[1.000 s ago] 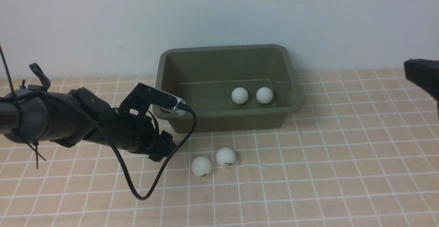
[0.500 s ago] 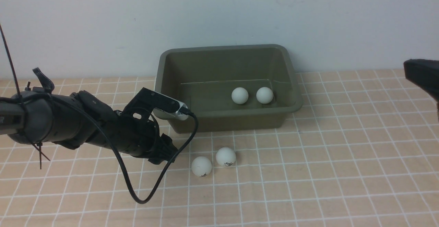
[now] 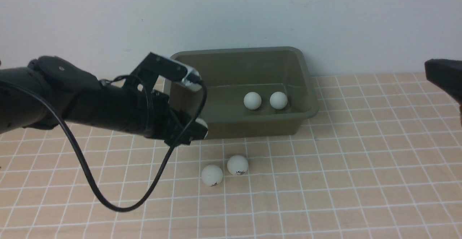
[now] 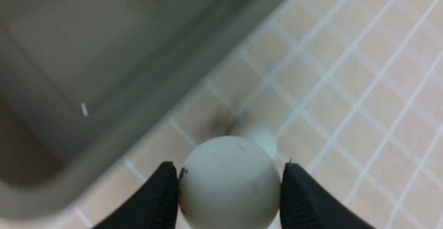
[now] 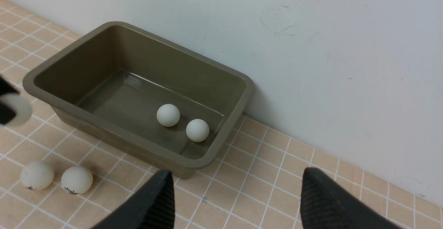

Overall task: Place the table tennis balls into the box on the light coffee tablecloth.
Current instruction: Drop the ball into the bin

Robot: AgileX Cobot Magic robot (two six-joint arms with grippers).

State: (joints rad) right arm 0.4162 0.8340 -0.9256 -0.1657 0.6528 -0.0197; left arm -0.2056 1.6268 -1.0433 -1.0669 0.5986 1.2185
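Observation:
My left gripper is shut on a white table tennis ball and holds it in the air just outside the near left corner of the olive-green box. That held ball also shows in the front view and the right wrist view. Two balls lie inside the box. Two more balls lie on the light coffee tablecloth in front of the box. My right gripper is open and empty, hovering to the box's right.
A pale wall stands right behind the box. A black cable loops down from my left arm over the cloth. The right arm's body shows at the front view's right edge.
My left arm has risen from low over the cloth and swung toward the box's near left corner. The held ball now shows at its tip. The other balls and right arm are still.

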